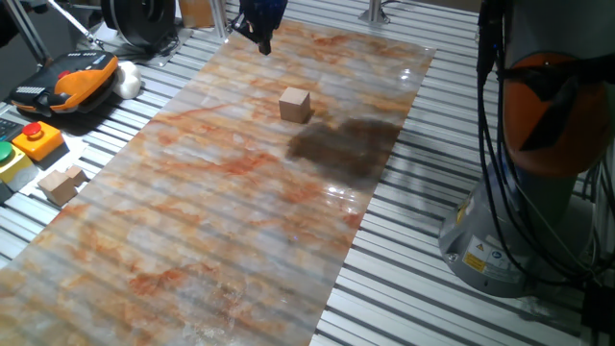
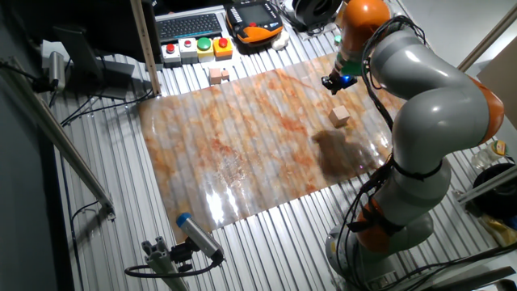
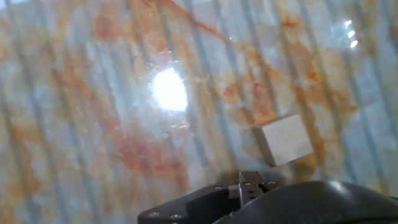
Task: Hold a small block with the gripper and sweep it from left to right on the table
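Note:
The small block [image 1: 295, 104], a plain light-tan wooden cube, sits alone on the marbled orange and grey table [image 1: 192, 221], toward its far right part. It also shows in the other fixed view [image 2: 340, 116] and in the hand view [image 3: 283, 140]. The black gripper [image 1: 261, 37] hangs above the table's far end, apart from the block and holding nothing. Its blue light shows in the other fixed view [image 2: 338, 83]. In the hand view the fingertips [image 3: 252, 182] appear pressed together, with the block just ahead and to the right.
A pair of joined tan blocks [image 1: 61, 183] lies on the metal slats left of the table. A button box [image 1: 24, 144] and an orange-black pendant [image 1: 67, 79] lie beyond. The robot base [image 1: 519, 211] stands right of the table.

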`<state>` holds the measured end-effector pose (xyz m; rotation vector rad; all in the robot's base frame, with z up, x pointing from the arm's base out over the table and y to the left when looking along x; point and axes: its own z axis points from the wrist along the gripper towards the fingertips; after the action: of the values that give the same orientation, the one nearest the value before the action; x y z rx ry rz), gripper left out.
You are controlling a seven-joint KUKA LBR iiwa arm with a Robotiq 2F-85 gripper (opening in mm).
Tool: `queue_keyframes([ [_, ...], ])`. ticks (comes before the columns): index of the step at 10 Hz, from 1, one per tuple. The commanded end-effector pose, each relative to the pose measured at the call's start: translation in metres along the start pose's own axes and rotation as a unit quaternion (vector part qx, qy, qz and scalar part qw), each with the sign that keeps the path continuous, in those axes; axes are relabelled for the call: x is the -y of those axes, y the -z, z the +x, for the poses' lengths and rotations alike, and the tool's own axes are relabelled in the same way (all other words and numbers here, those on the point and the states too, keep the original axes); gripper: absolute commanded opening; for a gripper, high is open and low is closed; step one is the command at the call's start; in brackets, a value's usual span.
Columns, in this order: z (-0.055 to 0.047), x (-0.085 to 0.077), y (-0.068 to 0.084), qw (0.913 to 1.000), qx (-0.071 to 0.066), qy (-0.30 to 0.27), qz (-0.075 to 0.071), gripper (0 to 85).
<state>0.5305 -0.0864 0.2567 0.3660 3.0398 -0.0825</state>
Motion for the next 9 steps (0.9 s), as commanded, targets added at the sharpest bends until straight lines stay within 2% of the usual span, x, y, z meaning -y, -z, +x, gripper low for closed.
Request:
queue_keyframes([
  [1, -0.004, 0.009, -0.006, 0.9999, 0.005, 0.009, -0.005, 34.0],
  [4, -0.016, 0.030, -0.018, 0.9994, 0.005, 0.030, -0.014, 34.0],
  [5, -0.022, 0.037, -0.020, 0.9990, 0.003, 0.042, -0.014, 51.0],
  [7, -0.028, 0.053, -0.027, 0.9983, 0.007, 0.054, -0.021, 51.0],
  [8, -0.031, 0.062, -0.032, 0.9980, 0.009, 0.055, -0.030, 51.0],
  [9, -0.033, 0.068, -0.039, 0.9975, 0.016, 0.060, -0.032, 51.0],
])
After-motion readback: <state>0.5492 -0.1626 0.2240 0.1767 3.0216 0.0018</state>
